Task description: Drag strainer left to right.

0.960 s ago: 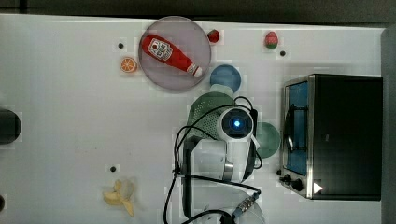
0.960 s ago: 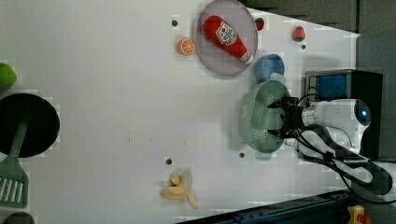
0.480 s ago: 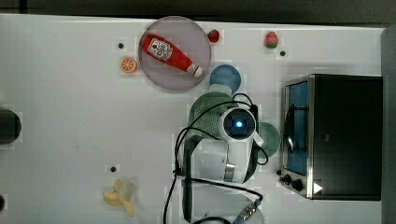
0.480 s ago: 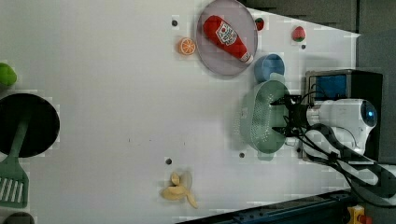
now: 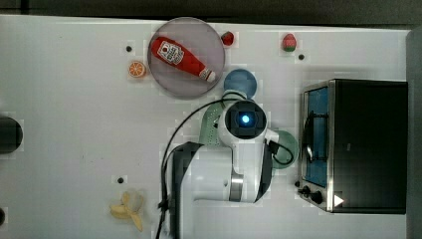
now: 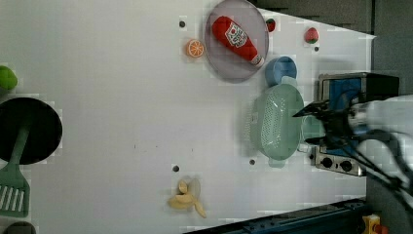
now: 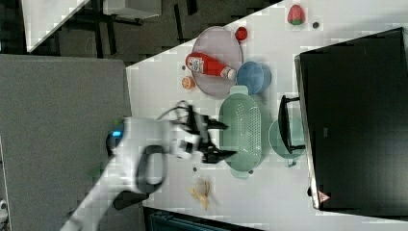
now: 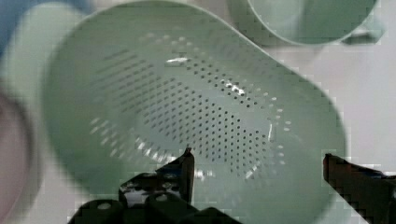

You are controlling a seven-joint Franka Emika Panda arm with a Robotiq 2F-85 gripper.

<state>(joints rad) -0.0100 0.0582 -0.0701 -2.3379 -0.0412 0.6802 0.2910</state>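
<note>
The strainer (image 6: 275,124) is a pale mint-green oval colander with a perforated centre, lying on the white table between the blue bowl and the oven. In the top view the arm covers most of the strainer (image 5: 211,127). My gripper (image 6: 302,127) hovers open high above the strainer. In the right view the gripper (image 7: 230,139) is above the strainer (image 7: 240,132) with its fingers spread. The wrist view shows the gripper (image 8: 257,156) with one finger over the strainer (image 8: 187,93) bowl and the other at its rim, holding nothing.
A green mug (image 5: 286,149) sits between the strainer and the toaster oven (image 5: 358,144). A blue bowl (image 5: 240,82) touches the strainer's end, beside a plate (image 5: 169,79) with a ketchup bottle (image 5: 179,55). A banana (image 5: 127,209) and an orange slice (image 5: 137,68) lie further off.
The arm has shifted a little over the strainer, and the gripper sits slightly further towards the left view's right. The strainer has stayed in place and the fingers remain spread.
</note>
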